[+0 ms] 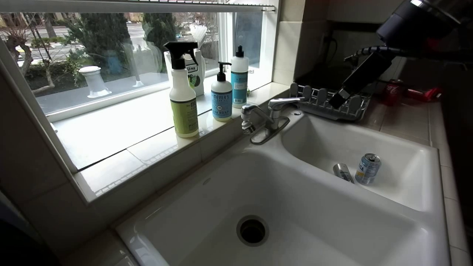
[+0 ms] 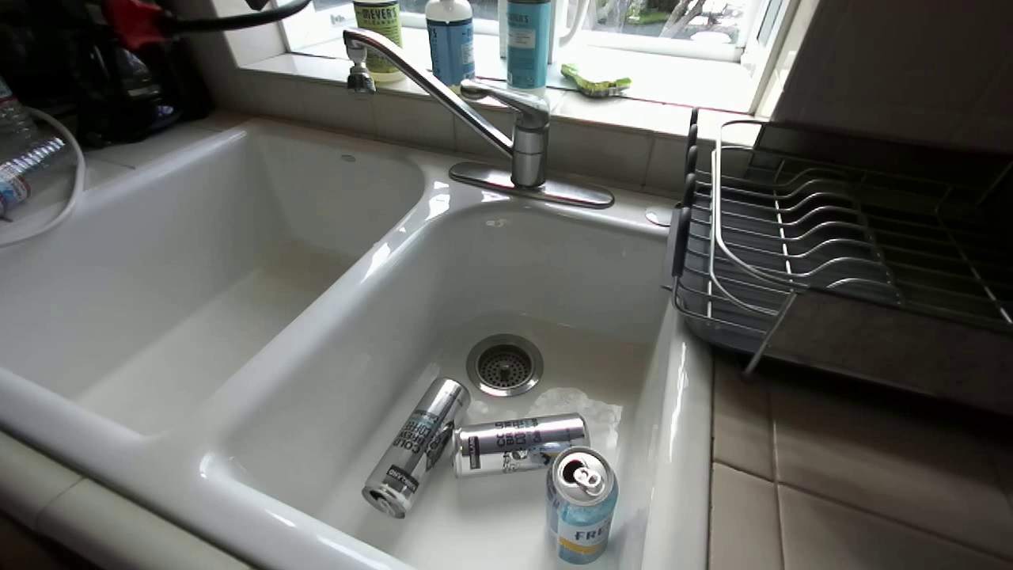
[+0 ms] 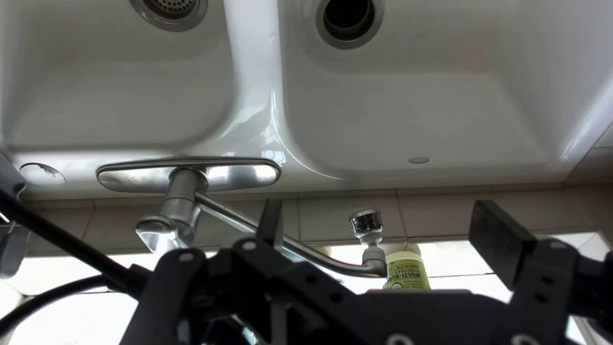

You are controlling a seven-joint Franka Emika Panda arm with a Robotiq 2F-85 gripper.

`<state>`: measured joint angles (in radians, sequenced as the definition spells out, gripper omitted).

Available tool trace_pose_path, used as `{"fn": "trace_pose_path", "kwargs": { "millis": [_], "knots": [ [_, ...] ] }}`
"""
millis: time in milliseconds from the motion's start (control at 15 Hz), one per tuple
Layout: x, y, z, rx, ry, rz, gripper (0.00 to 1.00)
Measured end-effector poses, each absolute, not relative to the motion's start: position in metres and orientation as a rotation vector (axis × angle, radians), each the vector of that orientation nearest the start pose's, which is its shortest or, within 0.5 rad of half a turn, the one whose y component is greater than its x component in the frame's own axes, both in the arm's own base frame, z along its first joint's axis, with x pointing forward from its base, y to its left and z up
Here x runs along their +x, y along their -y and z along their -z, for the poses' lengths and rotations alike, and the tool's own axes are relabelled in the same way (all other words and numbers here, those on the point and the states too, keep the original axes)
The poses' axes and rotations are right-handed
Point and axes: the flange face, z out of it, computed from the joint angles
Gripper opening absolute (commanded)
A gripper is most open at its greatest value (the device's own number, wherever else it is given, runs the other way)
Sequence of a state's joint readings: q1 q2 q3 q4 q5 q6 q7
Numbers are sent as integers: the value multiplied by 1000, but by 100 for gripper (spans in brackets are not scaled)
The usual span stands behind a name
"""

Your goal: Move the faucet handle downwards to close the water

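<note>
The faucet handle (image 1: pixel 290 100) is a flat chrome lever on top of the low chrome faucet. In an exterior view, the handle (image 2: pixel 504 95) tilts slightly up toward its tip. My gripper (image 1: pixel 339 99) is apart from it, to its right in that exterior view, pointing down-left. In the wrist view my gripper (image 3: pixel 378 211) is open, with nothing between its fingers. The spout's end (image 3: pixel 366 223) shows beyond, in the gap between them. The handle (image 3: pixel 157 232) lies outside the jaws, left of the left finger, partly covered by the gripper body. No water stream can be made out.
A spray bottle (image 1: pixel 184 111) and soap bottles (image 1: pixel 221 99) stand on the windowsill behind the faucet. A dish rack (image 2: pixel 791 237) is beside the sink. Several cans (image 2: pixel 522 443) are in one basin. The chrome spout (image 2: pixel 431 83) reaches over the other basin.
</note>
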<state>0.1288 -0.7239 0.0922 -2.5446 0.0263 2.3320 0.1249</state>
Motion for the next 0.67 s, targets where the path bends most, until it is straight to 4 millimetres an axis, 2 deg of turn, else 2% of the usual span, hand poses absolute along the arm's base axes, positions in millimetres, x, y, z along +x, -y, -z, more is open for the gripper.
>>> {"fn": "trace_pose_path", "kwargs": {
  "millis": [333, 667],
  "knots": [
    [360, -96, -560, -2985, 171, 786, 100],
    [361, -96, -560, -2986, 168, 787, 100]
  ]
}}
